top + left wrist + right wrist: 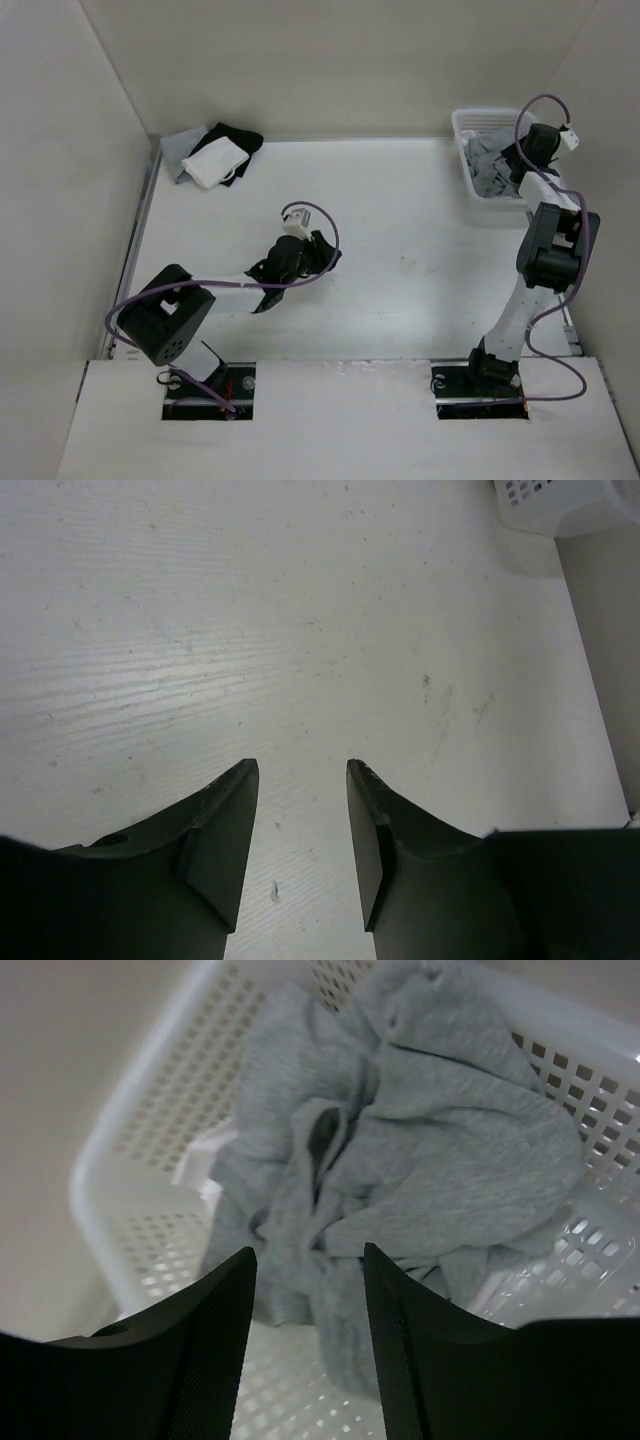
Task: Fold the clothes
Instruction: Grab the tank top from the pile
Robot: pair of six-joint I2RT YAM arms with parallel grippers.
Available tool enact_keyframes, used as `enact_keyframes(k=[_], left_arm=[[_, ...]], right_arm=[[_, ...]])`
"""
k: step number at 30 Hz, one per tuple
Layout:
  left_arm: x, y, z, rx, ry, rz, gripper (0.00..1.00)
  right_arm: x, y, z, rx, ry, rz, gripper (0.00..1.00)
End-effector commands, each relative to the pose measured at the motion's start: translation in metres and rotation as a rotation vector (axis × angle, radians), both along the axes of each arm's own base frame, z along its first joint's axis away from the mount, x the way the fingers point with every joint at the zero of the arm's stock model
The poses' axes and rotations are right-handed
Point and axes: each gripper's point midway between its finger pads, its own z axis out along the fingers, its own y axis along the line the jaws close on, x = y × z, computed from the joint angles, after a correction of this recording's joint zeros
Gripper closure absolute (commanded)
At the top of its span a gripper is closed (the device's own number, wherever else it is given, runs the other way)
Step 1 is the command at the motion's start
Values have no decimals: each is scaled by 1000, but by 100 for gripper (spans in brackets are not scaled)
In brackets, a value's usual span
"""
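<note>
The grey top (pixel 430 1160) lies crumpled in the white basket (pixel 110 1170) at the far right corner of the tabletop (pixel 300 610). The right pincer (pixel 305 1255) hangs just over it — jaws apart, holding nothing. The left pincer (pixel 300 765) — also open — hovers above the tabletop.

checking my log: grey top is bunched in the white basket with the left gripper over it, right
Wrong arm: the right wrist view shows the right gripper over the grey top bunched in the white basket. The left gripper faces table.
</note>
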Motion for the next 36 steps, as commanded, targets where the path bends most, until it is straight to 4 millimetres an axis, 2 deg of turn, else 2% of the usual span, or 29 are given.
enact_keyframes(k=[1,4,7,9,11,12,15,16,19,20,21,23,24,25,26,27,28,30,31,33,34,35,36], left_arm=[[4,-2,22,-63,-59,1,61],[6,-1,24,-69,-64,6,59],[7,1,24,-82,-69,9,59],[7,1,25,-88,-70,10,59],[7,1,24,-89,-68,11,59],[7,2,24,-89,-68,12,59],[9,2,21,-84,-59,13,59],[9,1,21,-84,-59,13,59],[10,-1,18,-82,-52,9,59],[10,0,19,-84,-54,11,59],[11,0,20,-83,-56,12,59],[15,4,21,-81,-65,28,59],[17,6,23,-85,-66,35,59],[19,9,22,-86,-63,45,59],[21,13,23,-86,-65,56,59],[23,16,23,-86,-65,67,59],[26,20,24,-89,-69,81,59],[30,32,29,-99,-74,113,59],[32,38,31,-102,-80,130,59],[37,52,40,-119,-95,173,59],[38,60,45,-130,-104,196,59],[41,70,51,-136,-115,225,58],[41,75,53,-139,-120,237,58]], right_arm=[[17,-15,-27,44,92,65,46],[20,-26,-43,57,133,51,46],[20,-37,-50,69,131,23,45],[25,-37,-60,92,138,24,66],[25,-35,-56,94,125,21,93],[23,-35,-49,92,108,15,98],[17,-29,22,23,-114,29,100],[11,-24,61,0,-206,38,100],[-11,-3,146,-23,-377,78,100],[-27,17,191,-35,-473,118,100],[-30,21,199,-38,-490,127,100],[-64,59,268,-74,-646,206,100],[-80,78,295,-85,-709,242,100],[-90,89,310,-90,-743,265,100],[-112,115,343,-105,-817,321,100],[-126,134,363,-112,-862,368,100],[-151,162,393,-124,-931,444,100],[-197,211,441,-147,-1049,587,100],[-209,222,451,-153,-1077,620,100],[-267,261,490,-193,-1197,732,100],[-274,265,494,-197,-1211,743,100],[-297,277,505,-209,-1256,780,99],[-307,283,508,-216,-1274,799,99]])
